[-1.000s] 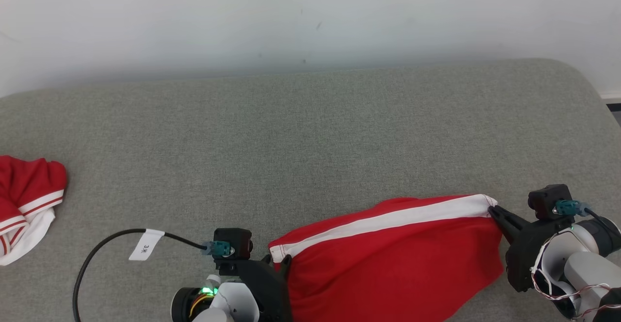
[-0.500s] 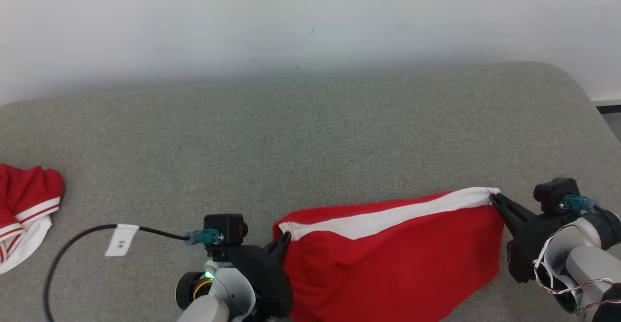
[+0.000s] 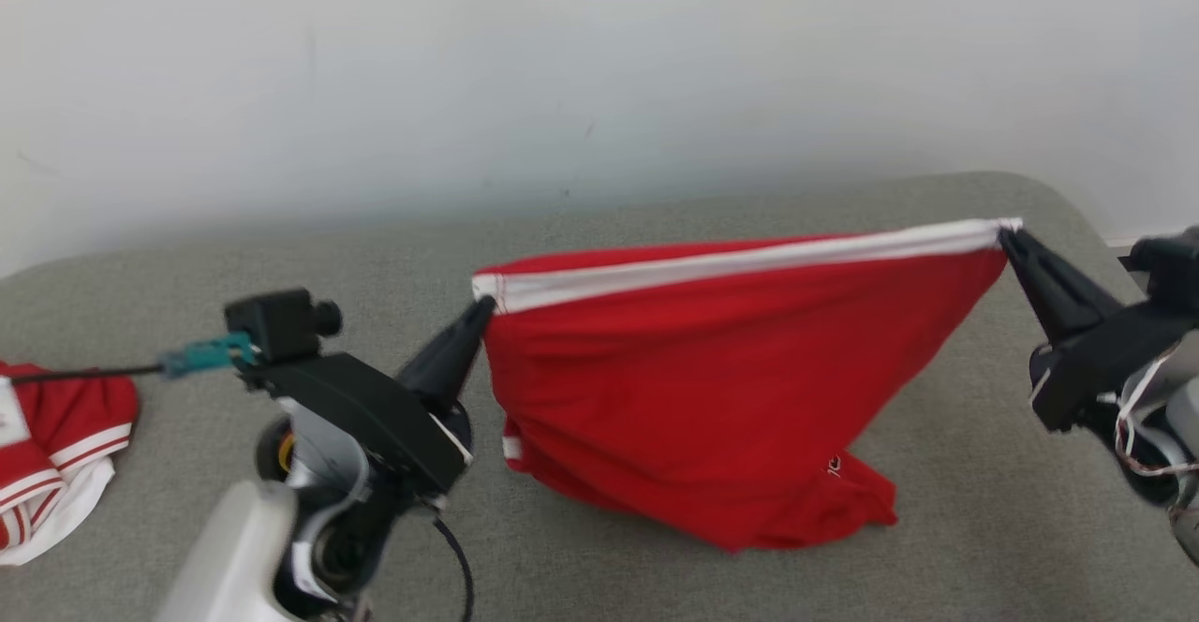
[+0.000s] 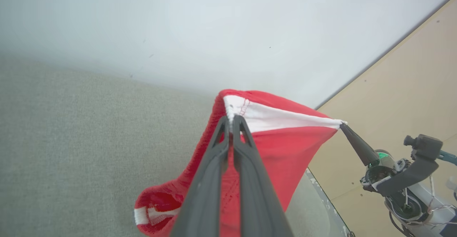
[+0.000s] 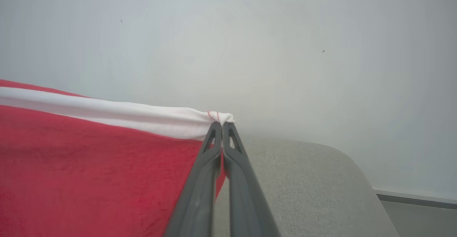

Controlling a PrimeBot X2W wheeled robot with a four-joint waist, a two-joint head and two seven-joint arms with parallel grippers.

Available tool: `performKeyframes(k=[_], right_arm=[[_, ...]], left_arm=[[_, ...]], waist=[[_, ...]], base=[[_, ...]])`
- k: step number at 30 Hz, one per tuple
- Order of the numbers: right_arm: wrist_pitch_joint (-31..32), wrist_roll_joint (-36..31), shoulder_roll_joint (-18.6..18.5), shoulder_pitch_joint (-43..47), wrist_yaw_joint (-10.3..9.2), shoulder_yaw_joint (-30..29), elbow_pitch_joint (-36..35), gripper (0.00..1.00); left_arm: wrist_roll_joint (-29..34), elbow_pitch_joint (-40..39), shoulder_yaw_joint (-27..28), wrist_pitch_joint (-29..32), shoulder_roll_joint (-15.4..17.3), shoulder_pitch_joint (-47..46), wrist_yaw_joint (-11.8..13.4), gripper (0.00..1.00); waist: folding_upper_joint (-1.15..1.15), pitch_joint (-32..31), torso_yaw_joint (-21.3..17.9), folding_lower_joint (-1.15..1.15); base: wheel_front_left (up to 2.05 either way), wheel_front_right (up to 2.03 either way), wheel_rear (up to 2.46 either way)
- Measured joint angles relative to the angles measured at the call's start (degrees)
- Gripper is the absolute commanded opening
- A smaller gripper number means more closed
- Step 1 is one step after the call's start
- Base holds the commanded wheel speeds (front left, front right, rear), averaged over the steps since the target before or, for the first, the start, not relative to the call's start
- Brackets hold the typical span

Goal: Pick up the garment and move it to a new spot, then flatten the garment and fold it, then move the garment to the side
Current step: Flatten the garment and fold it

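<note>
**While both pairs of fingers are gripping, the garment is hanging over the worktop**

As I am looking down from my head, my left fingers are closed tight on one top corner of the red garment, pinching the end of its white band. My right fingers are clamped shut on the band's other end. Between the two grips the band is stretching almost straight, raised clear of the grey padded worktop. The red cloth is hanging from it in a sheet that is narrowing downward, and its lowest folds are resting crumpled on the worktop's right half.

Along my left wrist, the left fingers are meeting tip to tip over the stitched corner. The garment is draping past them to the right fingers at the band's far end. Along my right wrist, the right fingers are pressing together on a bunched white corner of the garment.

A second red-and-white garment is lying in a heap at the worktop's left edge, well apart from the one I am holding. A pale wall is rising behind the worktop's far edge.
</note>
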Motion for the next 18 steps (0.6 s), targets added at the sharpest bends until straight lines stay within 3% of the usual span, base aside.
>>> performKeyframes(k=[6,18], right_arm=[[2.07,4.42,-2.38,-3.27,0.01,-3.47,-7.39,0.0],[4.11,8.47,-8.11,-6.66,0.0,-10.85,-17.3,0.0]], left_arm=[[-4.81,-6.39,4.1,4.6,3.15,-3.87,0.6,0.0],[-10.29,-17.23,5.97,9.51,2.01,-12.5,2.26,0.0]], waist=[[0.0,-1.35,-1.16,0.0],[0.0,-3.47,-1.67,0.0]], base=[[0.0,0.0,0.0],[0.0,0.0,0.0]])
